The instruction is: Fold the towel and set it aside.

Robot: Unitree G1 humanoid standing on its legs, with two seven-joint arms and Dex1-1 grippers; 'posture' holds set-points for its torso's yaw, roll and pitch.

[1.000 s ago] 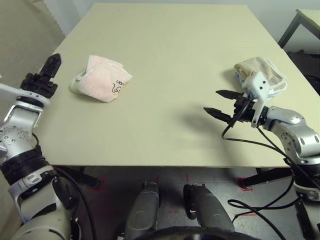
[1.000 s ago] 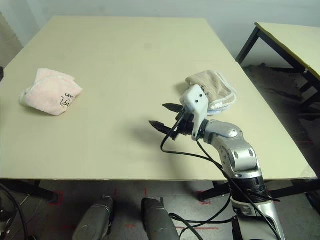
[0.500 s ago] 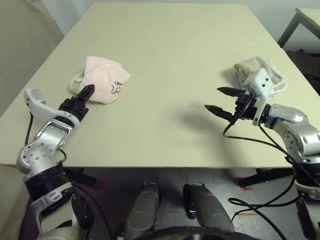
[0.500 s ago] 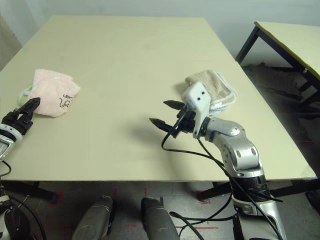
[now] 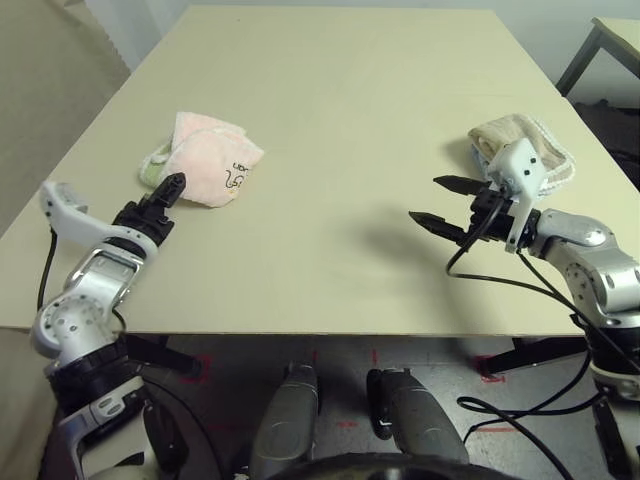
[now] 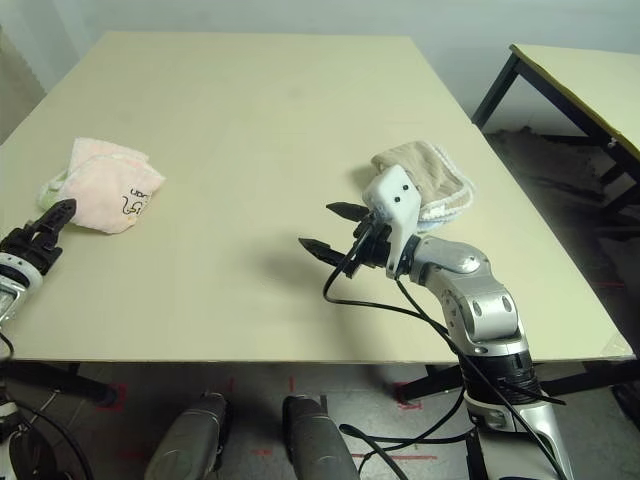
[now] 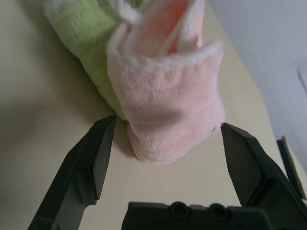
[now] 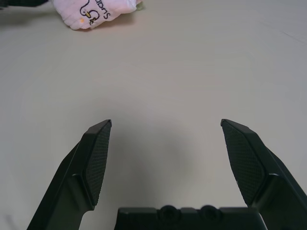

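The left gripper (image 7: 163, 158) has dropped to table height, its 2 fingers wide and empty, the folded towel (image 5: 212, 160) just ahead. It probably isn't touching, so the set-aside is still to come.

Head stereo pair looks down across the bench (image 5: 330, 120); left wrist camera sits close to the towel (image 7: 168, 100) — right wrist camera catches it far off.

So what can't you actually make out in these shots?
- Green towel: mostly hidden under the pink towel; how far it extends is unclear.
- Pink towel's dark lettering: too small to read in the head views, cut by the edge in the right wrist view.
- Beige towel: near part hidden behind the right end effector.
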